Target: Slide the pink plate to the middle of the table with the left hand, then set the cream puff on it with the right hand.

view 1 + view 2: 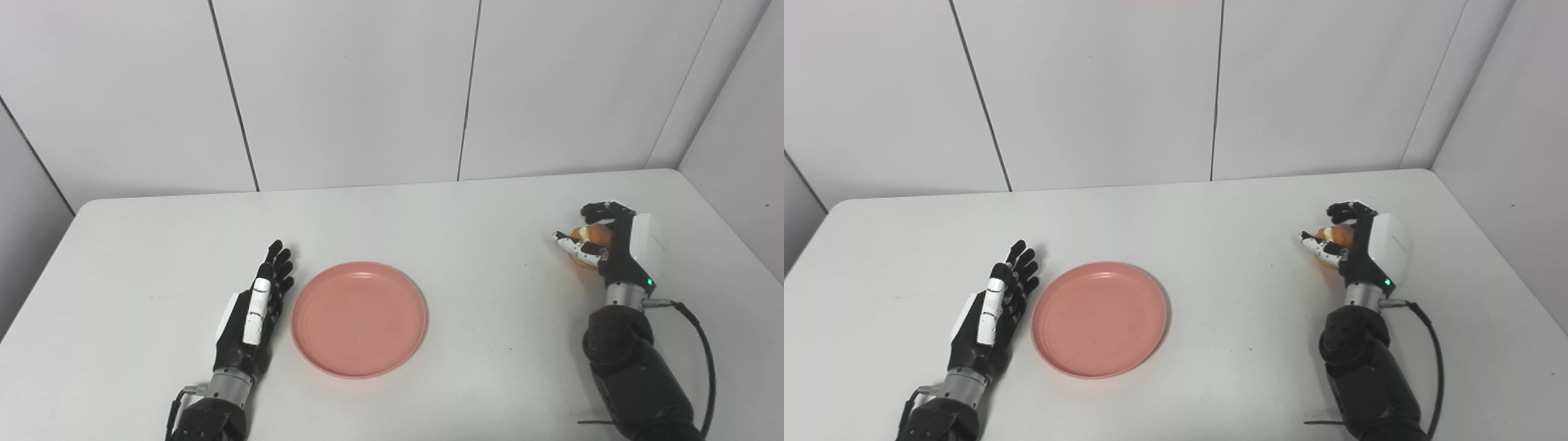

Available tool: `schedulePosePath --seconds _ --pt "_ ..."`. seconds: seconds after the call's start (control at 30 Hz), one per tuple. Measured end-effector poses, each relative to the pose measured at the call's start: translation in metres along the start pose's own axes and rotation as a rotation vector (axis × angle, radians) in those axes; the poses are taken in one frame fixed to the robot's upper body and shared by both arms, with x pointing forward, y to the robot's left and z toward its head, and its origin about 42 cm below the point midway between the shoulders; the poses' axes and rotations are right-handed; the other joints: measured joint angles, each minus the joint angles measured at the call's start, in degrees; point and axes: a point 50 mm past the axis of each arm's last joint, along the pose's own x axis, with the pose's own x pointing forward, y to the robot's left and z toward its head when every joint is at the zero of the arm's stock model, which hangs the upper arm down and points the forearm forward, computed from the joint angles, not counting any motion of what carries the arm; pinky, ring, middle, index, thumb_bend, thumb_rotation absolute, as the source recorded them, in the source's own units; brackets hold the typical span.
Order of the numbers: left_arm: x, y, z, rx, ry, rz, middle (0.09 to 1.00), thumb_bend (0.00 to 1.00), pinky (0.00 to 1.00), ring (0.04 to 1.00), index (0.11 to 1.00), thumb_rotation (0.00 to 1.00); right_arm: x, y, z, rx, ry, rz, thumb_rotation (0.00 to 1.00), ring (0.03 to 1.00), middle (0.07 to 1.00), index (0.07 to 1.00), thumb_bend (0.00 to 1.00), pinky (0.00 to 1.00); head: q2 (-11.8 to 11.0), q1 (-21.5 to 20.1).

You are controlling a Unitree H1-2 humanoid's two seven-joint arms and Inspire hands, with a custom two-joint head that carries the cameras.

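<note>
- Two hands share a white table point(465, 202) with one pink plate point(359, 318), which lies near the table's middle, a little toward its left and front.
- Beside the plate's left rim, the left hand point(257, 309) rests on its edge with fingers straight and apart, holding nothing; whether its fingers touch the rim cannot be told from either head view.
- Well to the plate's right, near the table's right side, the right hand point(603, 242) curls its fingers and thumb around the cream puff point(593, 235), a golden lump only partly visible between them.
- Whether the puff has left the tabletop is unclear; a pale tan patch shows just beneath the hand.
- By the look of things, the sliding step is done or nearly so, with the plate empty and ready.
- What remains, on this evidence, is the carry: the puff has to travel leftward to the plate and be set down inside its rim.
- Bare tabletop stretches between the plate and the right hand, so the path appears unobstructed.
- Room around the plate is ample on every side but the left, and it sits well back from the table's front edge.
- Closest to an edge is the right hand, though still inside the table's right border.
</note>
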Motion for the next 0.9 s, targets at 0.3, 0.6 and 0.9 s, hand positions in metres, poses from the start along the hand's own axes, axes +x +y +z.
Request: schedulePosePath --seconds 0.3,0.6,0.9 --pt "0.0 -0.001 0.0 0.001 0.002 -0.003 1.0 0.64 1.0 1.0 1.0 1.0 -0.001 -0.006 0.037 0.146 -0.117 0.024 0.0 0.463 0.515 0.487 0.49 0.32 0.09 0.7" --pt "0.001 -0.002 -0.001 0.004 0.003 -0.008 1.0 0.65 1.0 1.0 1.0 1.0 -0.023 0.006 0.072 0.246 -0.218 0.142 0.0 0.463 0.494 0.486 0.5 0.34 0.26 1.23" --pt "0.001 -0.003 -0.001 0.007 0.003 -0.008 1.0 0.67 1.0 1.0 1.0 1.0 -0.066 0.037 0.09 0.269 -0.292 0.315 0.0 0.446 0.521 0.457 0.51 0.2 0.61 1.67"
